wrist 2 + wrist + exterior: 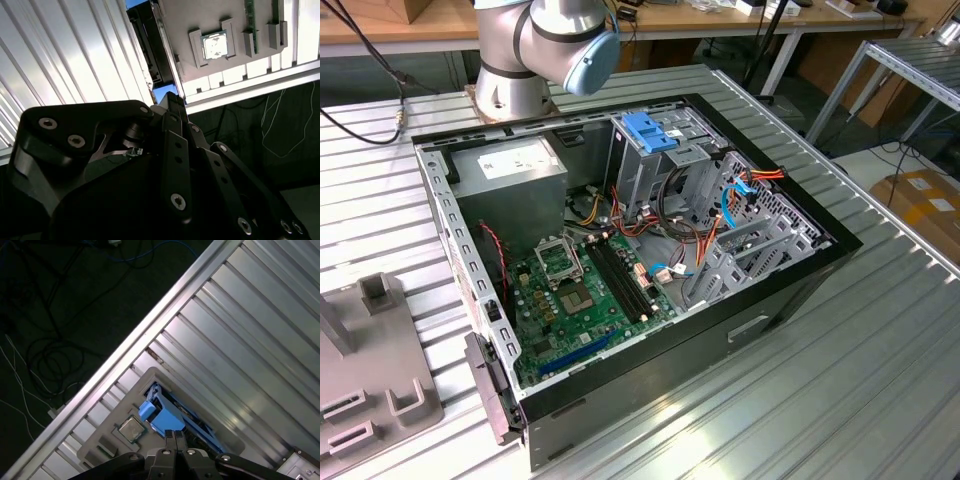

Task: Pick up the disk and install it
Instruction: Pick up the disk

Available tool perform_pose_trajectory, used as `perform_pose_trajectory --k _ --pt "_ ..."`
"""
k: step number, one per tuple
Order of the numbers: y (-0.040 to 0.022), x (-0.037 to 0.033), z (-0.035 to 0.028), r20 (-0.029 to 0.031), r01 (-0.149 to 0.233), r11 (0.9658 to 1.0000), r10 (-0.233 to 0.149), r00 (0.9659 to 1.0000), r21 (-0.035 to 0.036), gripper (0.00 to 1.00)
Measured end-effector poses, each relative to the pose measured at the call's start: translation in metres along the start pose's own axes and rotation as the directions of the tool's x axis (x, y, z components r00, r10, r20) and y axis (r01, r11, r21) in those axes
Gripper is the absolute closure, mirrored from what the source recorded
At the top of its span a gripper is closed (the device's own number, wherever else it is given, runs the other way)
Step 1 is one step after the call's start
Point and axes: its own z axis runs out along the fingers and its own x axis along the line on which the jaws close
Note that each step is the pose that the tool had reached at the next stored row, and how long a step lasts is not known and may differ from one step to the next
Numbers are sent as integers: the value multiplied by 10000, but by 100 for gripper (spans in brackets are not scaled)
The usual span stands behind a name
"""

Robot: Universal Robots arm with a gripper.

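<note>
Ribbed metal desk (260,340) carries a grey tray (129,397). Jaws clenched on nothing. The disk (159,414) lies in that tray, just ahead of their tips.

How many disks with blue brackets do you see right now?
1. The disk sits in the grey tray beside a chip, seen just past the gripper in the first wrist view. The drive cage in the case may hide others.

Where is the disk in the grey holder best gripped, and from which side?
Probably across its flat faces at the top edge, coming from above: the disk stands on edge in a slot of the grey holder, its blue bracket uppermost.
</note>
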Motion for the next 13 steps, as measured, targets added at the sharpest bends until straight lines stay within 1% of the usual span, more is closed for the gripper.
perform_pose_trajectory --k 3,4,7,13 --pt "0 0 0 10 283 9996 -283 9996 4 89" --pt "0 0 0 16 438 9990 -438 9990 6 89" --pt "0 0 0 24 667 9978 -667 9978 9 89" --pt "0 0 0 24 694 9976 -694 9976 9 89"
